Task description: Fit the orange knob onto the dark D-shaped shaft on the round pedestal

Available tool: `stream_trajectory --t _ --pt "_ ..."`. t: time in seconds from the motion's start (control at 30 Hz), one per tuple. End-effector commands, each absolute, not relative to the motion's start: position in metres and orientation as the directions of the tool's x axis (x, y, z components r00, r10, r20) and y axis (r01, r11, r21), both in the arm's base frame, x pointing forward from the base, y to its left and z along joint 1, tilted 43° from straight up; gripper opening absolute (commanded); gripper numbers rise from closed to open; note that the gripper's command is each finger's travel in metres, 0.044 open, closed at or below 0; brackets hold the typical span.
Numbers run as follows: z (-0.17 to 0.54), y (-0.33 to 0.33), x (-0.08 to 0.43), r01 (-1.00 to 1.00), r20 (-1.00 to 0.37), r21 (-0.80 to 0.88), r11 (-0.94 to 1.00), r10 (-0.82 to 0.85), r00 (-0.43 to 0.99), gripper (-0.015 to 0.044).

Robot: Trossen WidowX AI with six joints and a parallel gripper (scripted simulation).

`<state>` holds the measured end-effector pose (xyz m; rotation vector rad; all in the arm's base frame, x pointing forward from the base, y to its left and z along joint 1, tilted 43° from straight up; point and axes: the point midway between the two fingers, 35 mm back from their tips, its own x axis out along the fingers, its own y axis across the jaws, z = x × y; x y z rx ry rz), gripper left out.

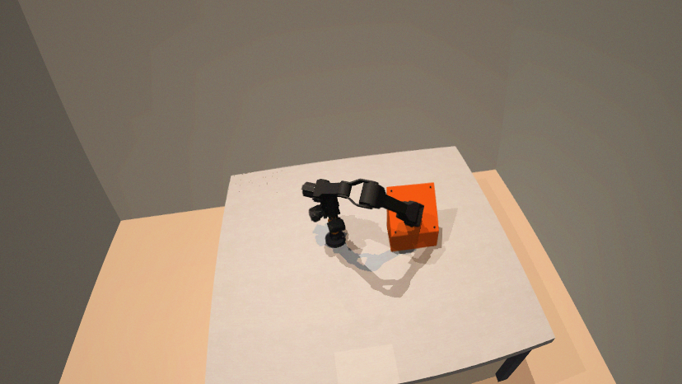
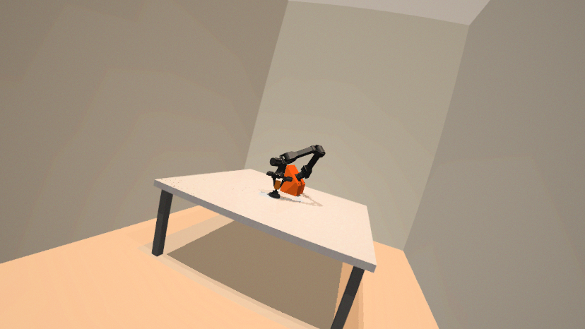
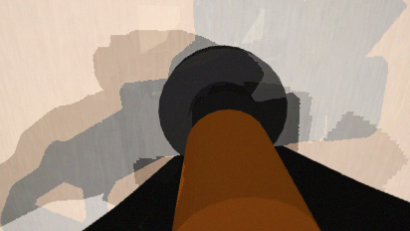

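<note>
My gripper (image 2: 277,186) (image 3: 229,159) is shut on the orange knob (image 2: 277,183) (image 3: 244,169), one dark finger on each side. The knob looks about upright in the exterior view. The dark round pedestal (image 1: 331,241) (image 2: 273,195) (image 3: 174,112) stands on the table directly below. In the wrist view the knob's far end overlaps the pedestal's middle, where a narrower black raised part shows around it. The knob stands above the pedestal's wide base. The D-shaped shaft cannot be made out, and the knob's hole and its flat side are hidden. Whether knob and shaft touch cannot be told.
A large orange box (image 1: 412,241) (image 2: 290,188) stands beside the pedestal, under the arm's base (image 1: 413,213). The arm reaches over from it. The pale table (image 1: 286,310) (image 2: 327,229) carries both, with overlapping arm shadows around the pedestal.
</note>
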<state>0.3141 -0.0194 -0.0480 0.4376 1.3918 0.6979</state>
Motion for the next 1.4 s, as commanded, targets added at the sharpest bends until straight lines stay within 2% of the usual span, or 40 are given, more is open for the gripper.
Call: stream_trajectory --t 0.0,1.37 --pt "-0.0439 -0.021 0.3164 -0.194 -0.737 0.657 0.728 0.675 0.038 0.0" --pt "-0.0476 -0.0199 0.3174 -0.194 -0.737 0.657 0.728 0.675 0.038 0.0"
